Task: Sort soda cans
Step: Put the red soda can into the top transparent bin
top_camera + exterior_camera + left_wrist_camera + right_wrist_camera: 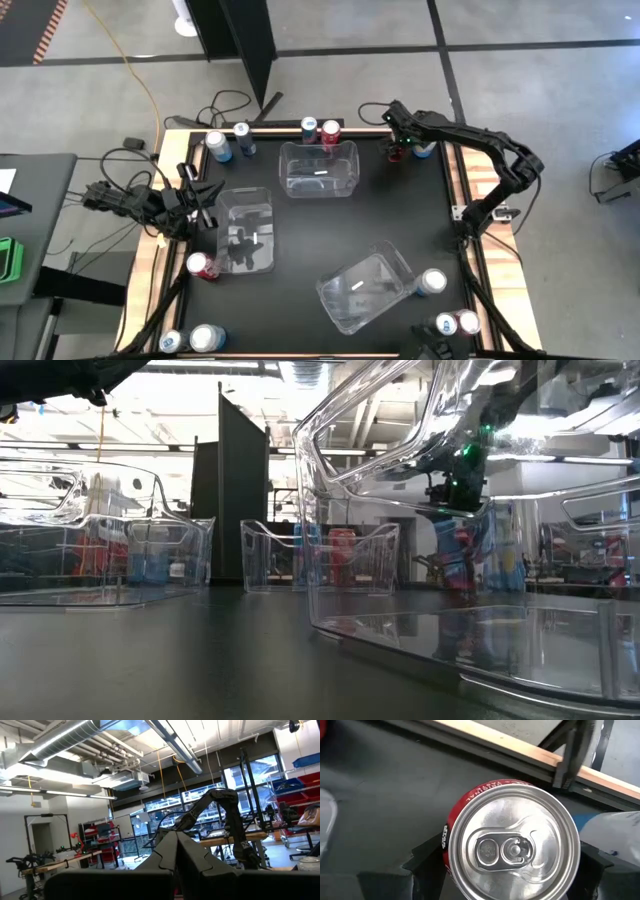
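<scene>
Soda cans stand upright round the black table's edges. A red can (398,152) near the far right corner is under my right gripper (401,143), which is shut on it; its silver top (512,847) fills the right wrist view. A light blue can (425,150) stands right beside it. Other cans: light blue (217,147), dark blue (243,138), blue (310,128) and red (331,133) along the far edge, and red (203,265) at the left. My left gripper (205,200) is shut and empty, held level at the left bin's edge, fingers (175,840) together. My right gripper holds the red can by its side wall just below the rim (449,837), pinched between the two fingers (427,862), which come from above pointing down. The can is upright. Whether its bottom stands on the table, I cannot tell.
Three clear plastic bins lie on the table: far middle (318,168), left (245,230) and tilted near right (366,288). More cans stand near the right edge (432,282), the near right corner (458,323) and the near left corner (190,339). The wooden table rim (520,760) runs close behind the red can.
</scene>
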